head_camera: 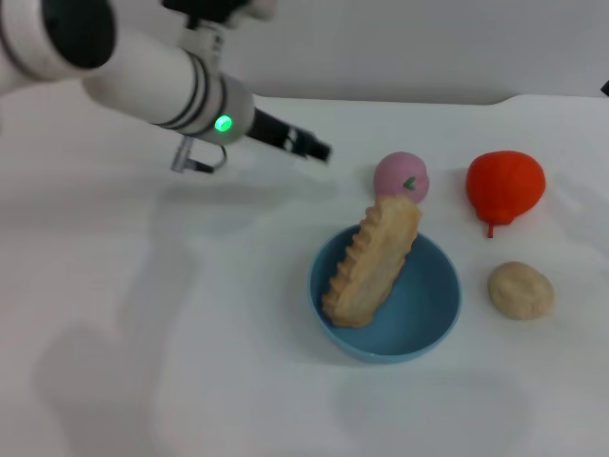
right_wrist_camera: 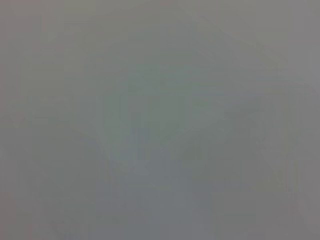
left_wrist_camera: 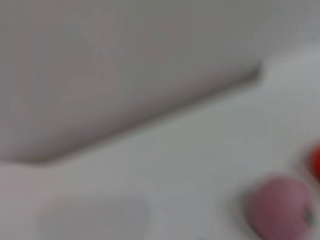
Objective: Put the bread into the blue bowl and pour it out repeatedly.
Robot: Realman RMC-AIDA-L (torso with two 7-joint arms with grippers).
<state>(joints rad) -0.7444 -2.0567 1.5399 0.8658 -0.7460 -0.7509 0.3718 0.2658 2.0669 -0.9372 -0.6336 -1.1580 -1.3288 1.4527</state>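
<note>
one bread, one blue bowl, three toy foods

white tabletop fills most of the head view, matte, evenly lit, with soft diffuse shadows on its left part. plain light grey wall behind it; the far table edge meets the wall in a straight line with a small step near the right end. left wrist view shows the same wall and table edge. right wrist view: flat grey only.

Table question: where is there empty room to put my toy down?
The table is bare left of the blue bowl holding the bread. The right is crowded: pink ball, red fruit, beige bun. The left gripper hovers farther back.
</note>
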